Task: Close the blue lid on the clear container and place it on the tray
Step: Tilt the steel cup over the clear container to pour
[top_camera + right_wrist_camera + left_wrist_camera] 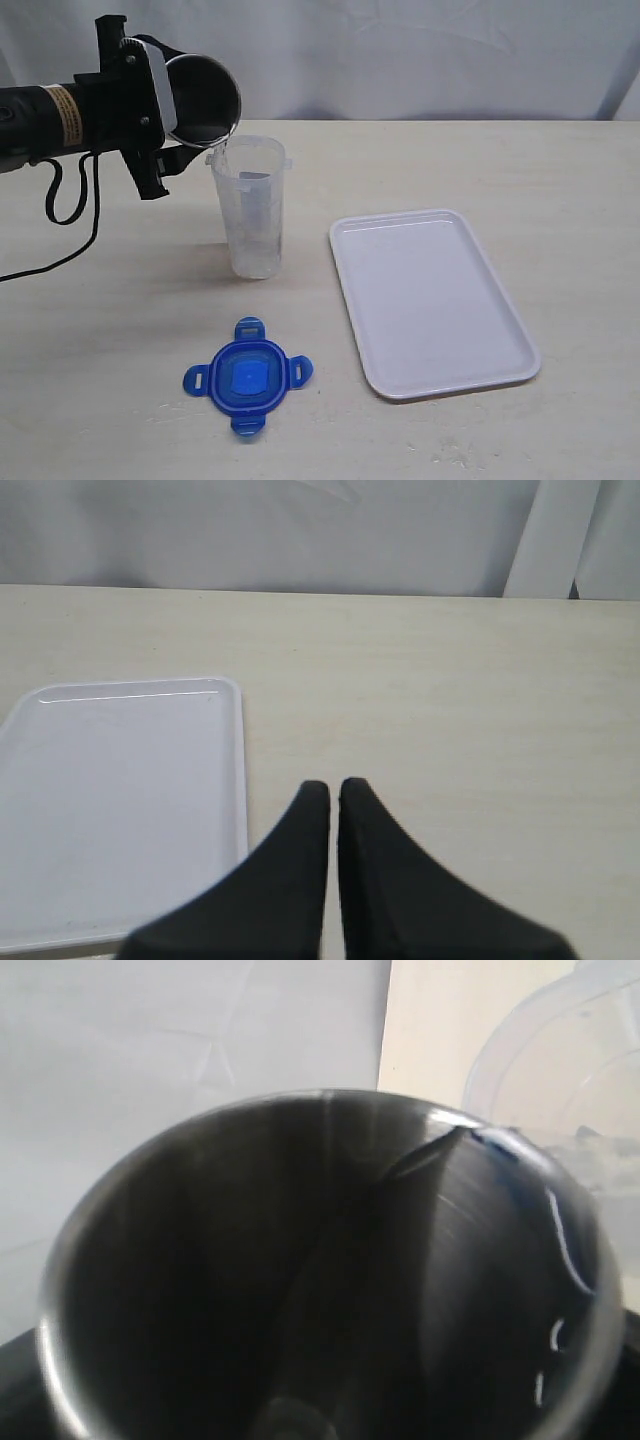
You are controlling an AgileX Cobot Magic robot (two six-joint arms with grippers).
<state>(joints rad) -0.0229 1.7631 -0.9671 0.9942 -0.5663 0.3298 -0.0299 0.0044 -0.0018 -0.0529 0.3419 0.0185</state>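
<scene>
- left gripper (172,110) is up beside the top of the clear container (250,205), jaws spread wide and clamped round a grey metal cup (205,100)
- cup is tipped on its side, mouth over the container's rim and just touching it or nearly; I can't tell which
- left wrist view looks straight into the cup: dark steel inside, a few bluish streaks, nothing seen pouring out
- whether anything lies in the container is unclear through the plastic
- container stands upright on the table (560,180), open-topped, no lid on
- blue lid (247,377) lies flat on the table in front of the container, well apart, all four tabs splayed out
- tray (432,300) sits beside the container on its right, apart from it and bare
- right gripper (333,800) is pinched shut on nothing, held back on the near side out of the exterior view, facing the table right of the tray
- step in hand, as I judge it: emptying the cup into the container, with lidding and tray placement not yet begun
- to do it well: hold the cup lip over the middle of the container mouth and don't lean on the rim, since a tall narrow canister should tip easily
- then park the cup away from the container and lid
- for the lid: square it to the rim, press down evenly, brace the container with the other claw while the tabs snap
</scene>
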